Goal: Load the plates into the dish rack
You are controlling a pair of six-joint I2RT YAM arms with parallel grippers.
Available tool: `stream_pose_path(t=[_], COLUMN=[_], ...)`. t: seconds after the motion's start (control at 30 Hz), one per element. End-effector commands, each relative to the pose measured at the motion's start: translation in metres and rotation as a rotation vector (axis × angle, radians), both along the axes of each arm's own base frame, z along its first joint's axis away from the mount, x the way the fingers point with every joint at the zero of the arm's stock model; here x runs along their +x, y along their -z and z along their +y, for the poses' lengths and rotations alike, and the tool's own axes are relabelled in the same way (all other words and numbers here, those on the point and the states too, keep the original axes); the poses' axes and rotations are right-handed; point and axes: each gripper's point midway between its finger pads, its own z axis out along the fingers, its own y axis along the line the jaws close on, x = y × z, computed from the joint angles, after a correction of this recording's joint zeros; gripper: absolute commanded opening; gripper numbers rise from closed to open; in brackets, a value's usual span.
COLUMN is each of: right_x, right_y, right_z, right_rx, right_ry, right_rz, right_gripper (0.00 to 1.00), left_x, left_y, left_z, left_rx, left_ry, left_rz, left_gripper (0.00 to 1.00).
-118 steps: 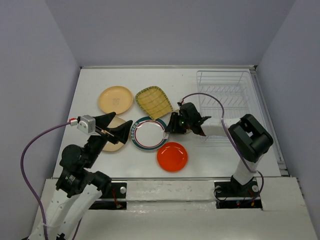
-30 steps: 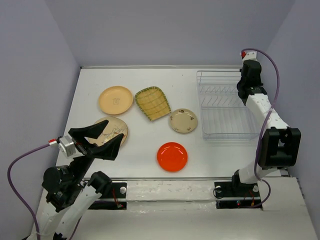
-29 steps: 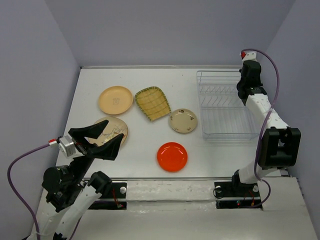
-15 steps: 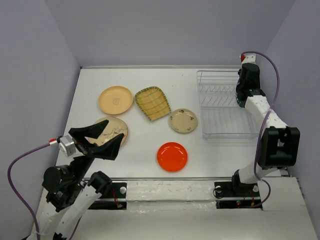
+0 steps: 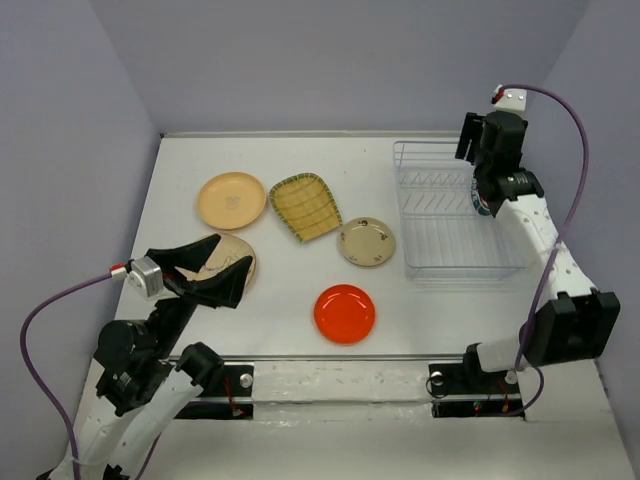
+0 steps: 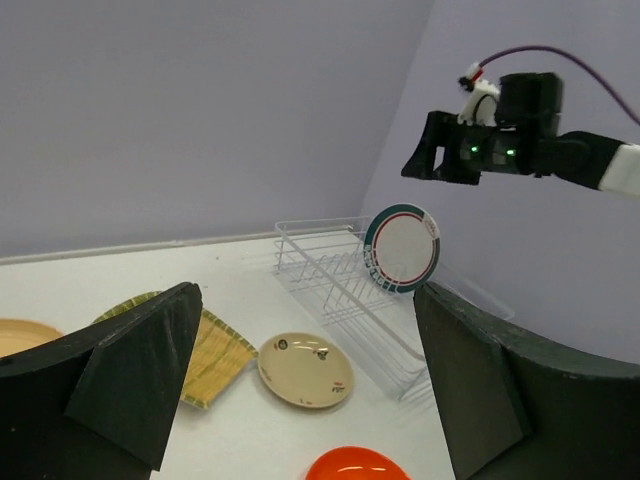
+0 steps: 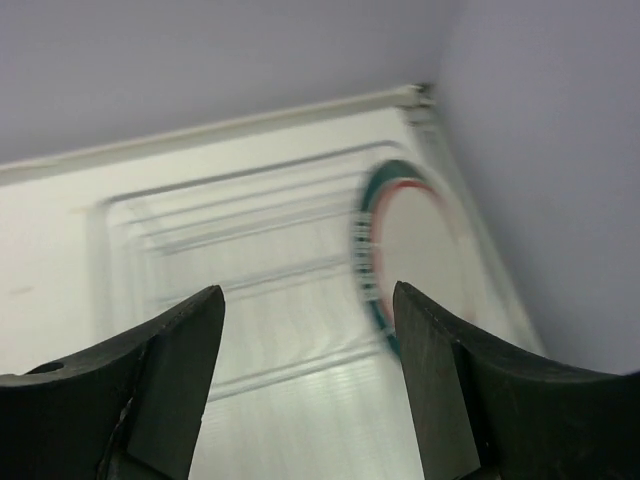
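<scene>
My right hand hangs above the far right part of the dish rack, fingers apart and holding nothing. Below it the white plate with the teal-red rim stands on edge inside the rack, toward its right side. My right wrist view is smeared, so I cannot tell which slot it sits in.

My left hand is raised over the near left of the bench, fingers spread wide and also empty.

Five plates lie flat on the bench, all left of the rack. One peach plate is at the far left, with the yellow-green grid plate just beside it. The small beige speckled plate lies near the rack's left wall but apart from it. The orange-red plate lies nearest my bases. The second peach plate is partly hidden under my left hand.
</scene>
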Motion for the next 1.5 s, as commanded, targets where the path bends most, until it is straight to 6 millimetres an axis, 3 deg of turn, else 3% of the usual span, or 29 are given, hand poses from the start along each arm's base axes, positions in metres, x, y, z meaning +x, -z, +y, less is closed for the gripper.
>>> stream_pose_path(t=[0.0, 0.1, 0.13, 0.17, 0.2, 0.3, 0.33, 0.37, 0.43, 0.47, 0.53, 0.57, 0.6, 0.63, 0.7, 0.73, 0.8, 0.83, 1.03, 1.07, 1.1, 1.23, 1.27, 1.37, 1.4, 1.43, 1.47], right_x=[-0.033, -0.055, -0.073, -0.079, -0.095, -0.111, -0.126, -0.123, -0.129, -0.130, -0.142, -0.148, -0.158, -0.154, -0.164, -0.165, -0.165, -0.164, -0.158, -0.157, -0.157, -0.159, -0.159, -0.163, -0.163, -0.166, -0.167], right_y=[-0.018, 0.002, 0.013, 0.013, 0.031, 0.046, 0.055, 0.079, 0.099, 0.125, 0.138, 0.160, 0.168, 0.164, 0.185, 0.200, 0.207, 0.228, 0.257, 0.259, 0.259, 0.272, 0.272, 0.264, 0.240, 0.241, 0.224], right_z=[0.159, 0.244, 0.291, 0.316, 0.356, 0.412, 0.436, 0.455, 0.480, 0.494, 0.517, 0.531, 0.542, 0.551, 0.572, 0.572, 0.583, 0.585, 0.597, 0.599, 0.600, 0.595, 0.593, 0.579, 0.577, 0.567, 0.564], right_rx=[0.378, 0.576, 0.615, 0.652, 0.693, 0.798, 0.824, 0.836, 0.908, 0.919, 0.999, 1.027, 1.040, 1.053, 1.044, 1.036, 1.055, 1.050, 1.086, 1.091, 1.103, 1.120, 1.125, 1.117, 1.114, 1.093, 1.093], right_ry=[-0.416, -0.610, -0.705, -0.758, -0.808, -0.869, -0.907, -0.913, -0.919, -0.924, -0.966, -0.968, -0.999, -1.010, -1.022, -1.004, -0.991, -0.965, -0.916, -0.911, -0.905, -0.856, -0.851, -0.852, -0.887, -0.887, -0.920], right_rz=[-0.070, -0.045, -0.009, -0.040, 0.015, 0.037, 0.063, 0.093, 0.163, 0.210, 0.288, 0.343, 0.385, 0.379, 0.435, 0.464, 0.485, 0.516, 0.567, 0.568, 0.574, 0.601, 0.594, 0.560, 0.516, 0.504, 0.461], right_gripper=[0.73, 0.71, 0.70, 0.69, 0.67, 0.63, 0.62, 0.61, 0.58, 0.57, 0.57, 0.58, 0.59, 0.59, 0.61, 0.62, 0.62, 0.62, 0.59, 0.55, 0.40, 0.12, 0.07, 0.07, 0.07, 0.07, 0.07], left_x=[0.019, 0.029, 0.033, 0.035, 0.037, 0.041, 0.041, 0.040, 0.039, 0.038, 0.037, 0.038, 0.039, 0.040, 0.041, 0.040, 0.040, 0.040, 0.039, 0.039, 0.037, 0.035, 0.034, 0.032, 0.031, 0.031, 0.030], left_y=[-0.002, 0.002, 0.003, 0.005, 0.005, 0.007, 0.006, 0.010, 0.010, 0.009, 0.009, 0.009, 0.009, 0.009, 0.011, 0.011, 0.011, 0.011, 0.010, 0.011, 0.009, 0.008, 0.007, 0.001, 0.000, 0.000, 0.000], left_z=[0.016, 0.029, 0.038, 0.042, 0.050, 0.070, 0.075, 0.079, 0.083, 0.084, 0.081, 0.077, 0.075, 0.073, 0.067, 0.066, 0.065, 0.065, 0.064, 0.063, 0.063, 0.064, 0.064, 0.065, 0.066, 0.066, 0.067], left_rx=[-0.033, -0.065, -0.091, -0.099, -0.110, -0.135, -0.147, -0.145, -0.157, -0.159, -0.150, -0.139, -0.135, -0.125, -0.108, -0.106, -0.105, -0.103, -0.104, -0.100, -0.104, -0.106, -0.108, -0.129, -0.131, -0.131, -0.136], left_ry=[-0.126, -0.210, -0.256, -0.283, -0.326, -0.431, -0.453, -0.470, -0.486, -0.482, -0.468, -0.456, -0.452, -0.442, -0.416, -0.413, -0.410, -0.408, -0.396, -0.393, -0.388, -0.384, -0.383, -0.377, -0.380, -0.377, -0.379], left_rz=[0.047, 0.091, 0.108, 0.116, 0.122, 0.142, 0.143, 0.154, 0.151, 0.144, 0.138, 0.137, 0.140, 0.139, 0.138, 0.136, 0.136, 0.137, 0.130, 0.129, 0.123, 0.114, 0.112, 0.091, 0.090, 0.087, 0.086], left_gripper=[0.99, 0.99, 0.99, 0.99, 0.99, 0.99, 0.99, 0.99, 0.99, 0.99, 0.99, 0.99, 0.99, 0.99, 0.99, 0.99, 0.99, 0.99, 0.99, 0.99, 0.99, 0.99, 0.99, 0.99, 0.99, 0.99, 0.99])
